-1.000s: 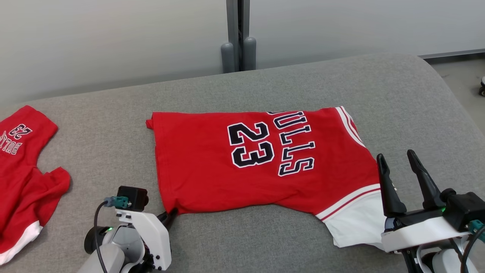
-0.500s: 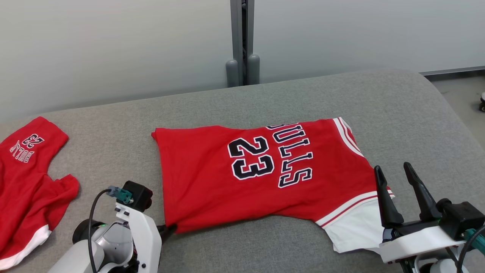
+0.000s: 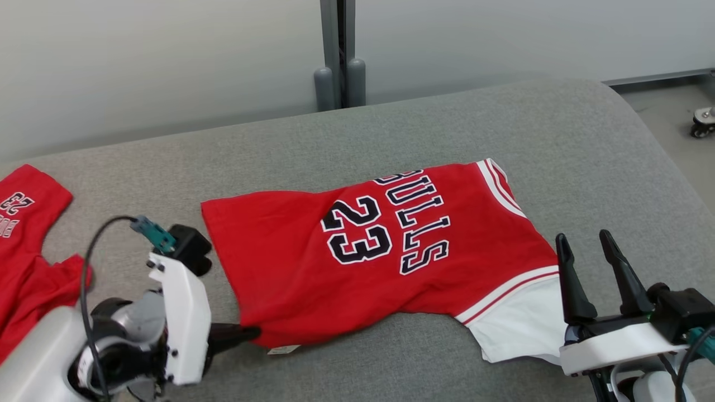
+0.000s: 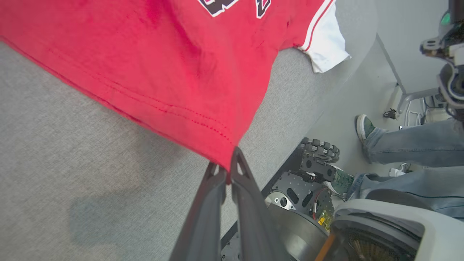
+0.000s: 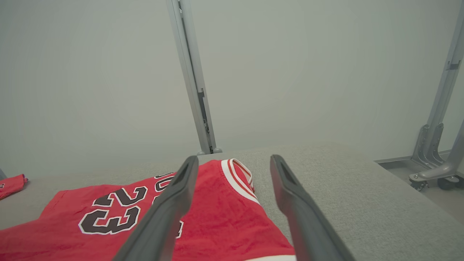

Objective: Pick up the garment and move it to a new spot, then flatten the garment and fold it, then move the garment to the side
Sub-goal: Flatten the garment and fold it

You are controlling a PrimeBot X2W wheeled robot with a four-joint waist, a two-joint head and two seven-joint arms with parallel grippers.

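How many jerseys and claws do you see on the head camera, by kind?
Red jerseys: 2 (centre jersey, left-edge jersey)
Claws: 2 (left claw, right claw)
Total: 4

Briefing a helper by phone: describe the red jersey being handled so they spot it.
On the grey table, look to the middle. The jersey there lies spread out, its near corner pinched by the left gripper; the other jersey lies crumpled at the left edge.
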